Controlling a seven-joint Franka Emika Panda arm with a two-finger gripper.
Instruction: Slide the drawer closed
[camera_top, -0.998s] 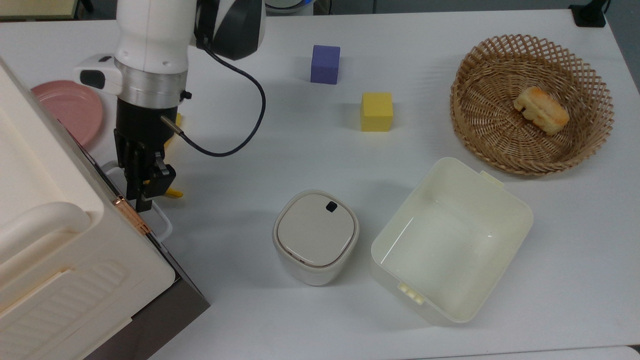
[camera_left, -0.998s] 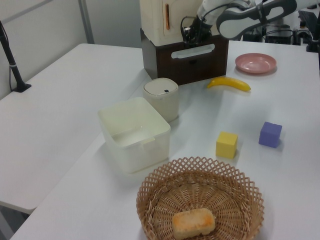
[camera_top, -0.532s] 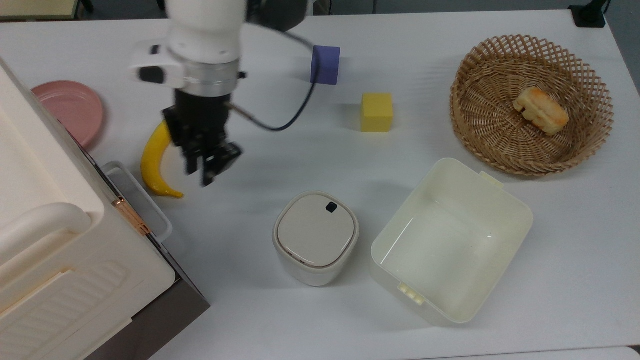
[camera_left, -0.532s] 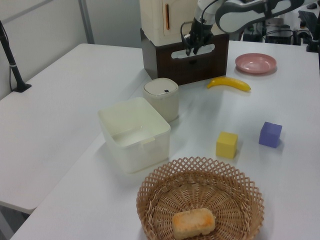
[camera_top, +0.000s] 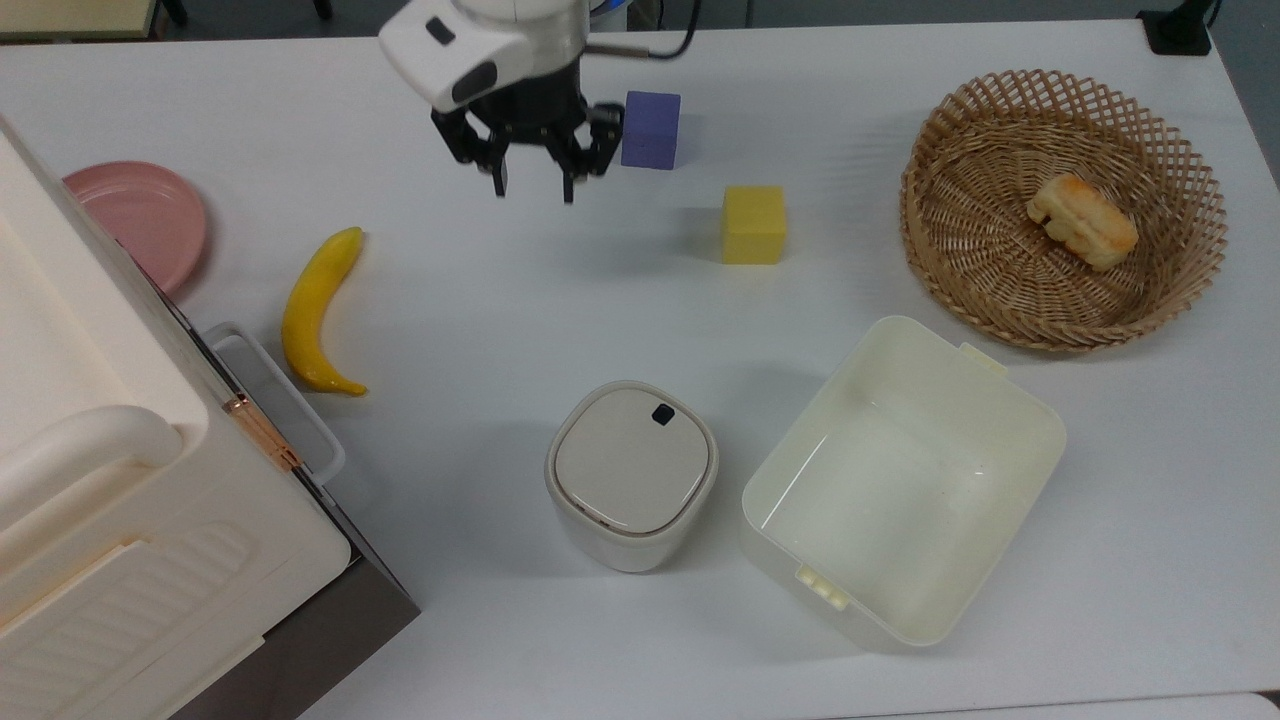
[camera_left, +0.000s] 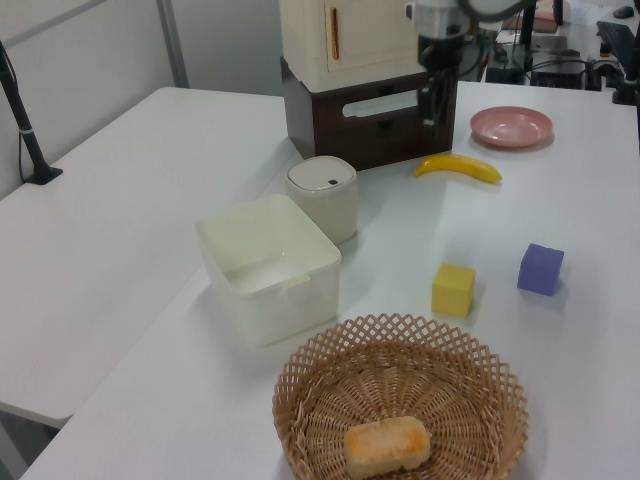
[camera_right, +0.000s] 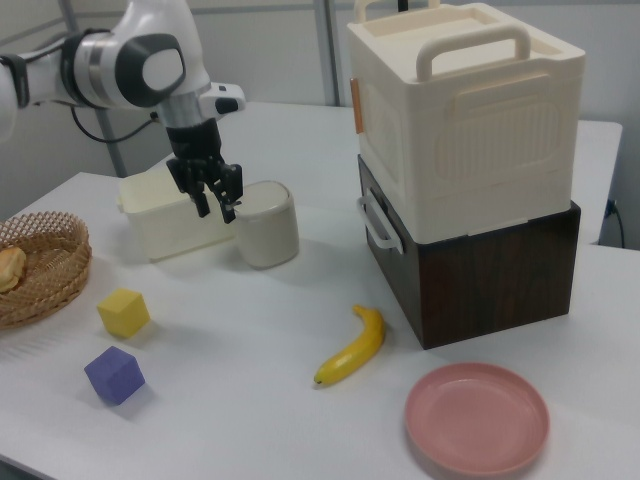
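The drawer (camera_left: 372, 112) has a dark brown front with a white loop handle (camera_top: 290, 393). It sits flush in the dark base under the cream cabinet (camera_right: 460, 110). In the right view the handle (camera_right: 376, 226) sticks out from the base's left face. My gripper (camera_top: 532, 188) hangs open and empty above the table. In the top view it is far to the right of the drawer, just left of the purple cube (camera_top: 651, 129). The left view shows the gripper (camera_left: 432, 108) in front of the base's right end. In the right view the gripper (camera_right: 214, 208) hovers by the lidded cream pot (camera_right: 267, 224).
A banana (camera_top: 316, 310) lies near the handle, and a pink plate (camera_top: 140, 215) sits beyond it. A yellow cube (camera_top: 754, 224), a wicker basket (camera_top: 1000, 290) holding bread, a cream tub (camera_top: 1020, 400) and the lidded pot (camera_top: 632, 474) are spread across the white table.
My gripper has left the drawer handle and swung up and to the top view's right, ending beside the purple cube with its fingers apart. The drawer has not moved.
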